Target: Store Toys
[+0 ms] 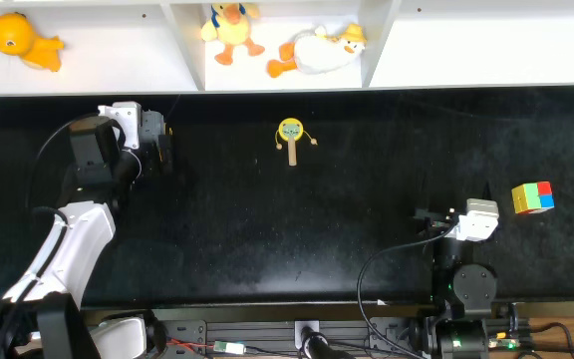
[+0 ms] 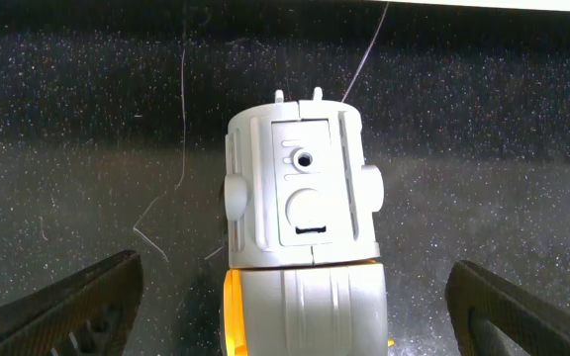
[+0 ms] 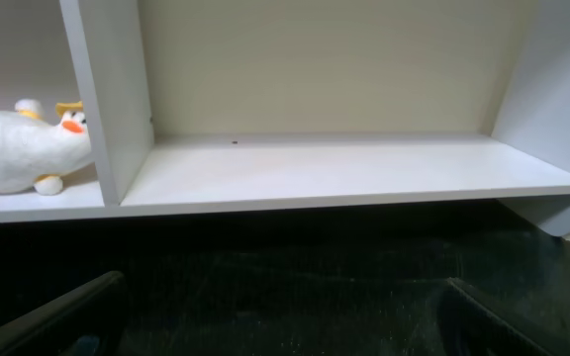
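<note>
Right now the left gripper stands wide, its fingers apart on either side of a white-and-grey robot toy. The toy lies flat between them on the black desk, touching neither finger. The right gripper is also spread wide and holds nothing. Ahead of it lies the white shelf, with a white plush duck in the compartment beside the one it faces.

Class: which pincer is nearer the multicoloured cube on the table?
Right. The right pincer sits just left of the cube in the top view; the left pincer is far across the table, at a white toy.
</note>
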### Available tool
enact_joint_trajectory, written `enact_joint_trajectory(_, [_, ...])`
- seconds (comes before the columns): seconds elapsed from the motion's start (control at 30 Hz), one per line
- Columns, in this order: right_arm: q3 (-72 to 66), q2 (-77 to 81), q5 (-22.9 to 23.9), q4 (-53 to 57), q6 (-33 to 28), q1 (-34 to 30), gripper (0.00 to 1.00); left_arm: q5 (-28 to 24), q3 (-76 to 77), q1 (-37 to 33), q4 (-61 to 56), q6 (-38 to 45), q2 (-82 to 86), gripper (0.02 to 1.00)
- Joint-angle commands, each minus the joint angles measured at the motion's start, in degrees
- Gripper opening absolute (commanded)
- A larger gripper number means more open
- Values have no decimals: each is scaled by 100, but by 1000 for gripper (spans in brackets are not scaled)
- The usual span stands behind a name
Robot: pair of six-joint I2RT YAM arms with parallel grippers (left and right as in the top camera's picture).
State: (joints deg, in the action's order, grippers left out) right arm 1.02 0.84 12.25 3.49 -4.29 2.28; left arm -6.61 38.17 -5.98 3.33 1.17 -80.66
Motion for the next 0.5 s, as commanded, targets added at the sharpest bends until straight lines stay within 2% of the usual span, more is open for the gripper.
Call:
enact_joint_trajectory(0.03, [-74,-63,22,-31,0,33,993,26,-24,7,-24,-103,-107,998])
enact_joint_trajectory(0.5, [-74,-63,22,-31,0,33,996,26,-24,17,-11,101,-262,1000])
